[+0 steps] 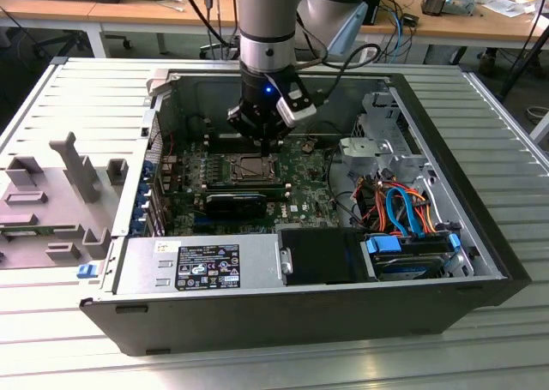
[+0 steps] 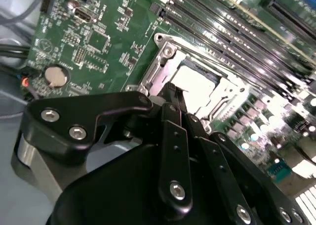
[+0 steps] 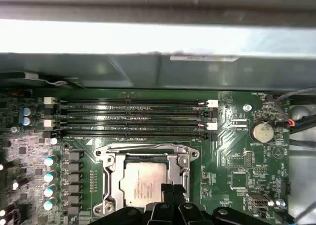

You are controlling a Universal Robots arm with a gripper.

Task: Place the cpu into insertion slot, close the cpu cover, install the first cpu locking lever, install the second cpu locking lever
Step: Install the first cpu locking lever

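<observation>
The cpu, a dull silver square, lies in the insertion slot on the green board. The cpu cover, a silver frame, lies flat around it, so the chip shows through its window. A thin wire locking lever runs along the socket edge nearest the memory slots; whether it is latched I cannot tell. My gripper is shut, its black tips together at the cover's edge beside the chip. The second wrist view shows the same tips over the cpu. In the exterior view my gripper hangs just above the socket.
Long memory slots lie beside the socket, and a coin battery sits farther off. A black expansion card stands close to the socket. The case holds a drive cage, coloured cables and a power supply. A grey fixture lies outside.
</observation>
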